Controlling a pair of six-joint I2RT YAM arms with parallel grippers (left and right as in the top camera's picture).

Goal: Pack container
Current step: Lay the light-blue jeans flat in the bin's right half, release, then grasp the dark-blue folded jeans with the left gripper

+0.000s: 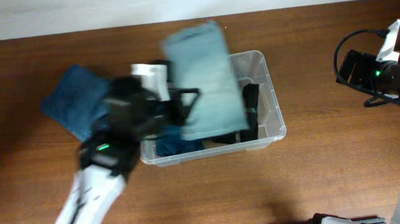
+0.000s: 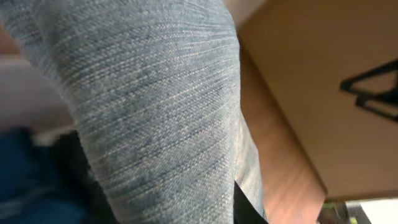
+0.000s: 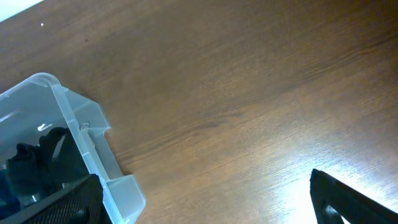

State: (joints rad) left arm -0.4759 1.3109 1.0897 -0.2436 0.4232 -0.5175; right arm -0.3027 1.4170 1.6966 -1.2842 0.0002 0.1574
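The clear plastic container (image 1: 271, 101) sits mid-table with dark blue and black clothes inside. My left gripper (image 1: 186, 102) is shut on a folded light grey-blue garment (image 1: 204, 81) and holds it above the container's left half. In the left wrist view the garment (image 2: 149, 106) fills the middle of the frame and hides most of the fingers. My right gripper (image 3: 205, 202) is open and empty over bare table at the far right, with the container's corner (image 3: 93, 146) to its left.
A folded dark blue cloth (image 1: 72, 101) lies on the table left of the container. The right arm (image 1: 386, 71) stands at the right edge. The table's back edge meets a white wall.
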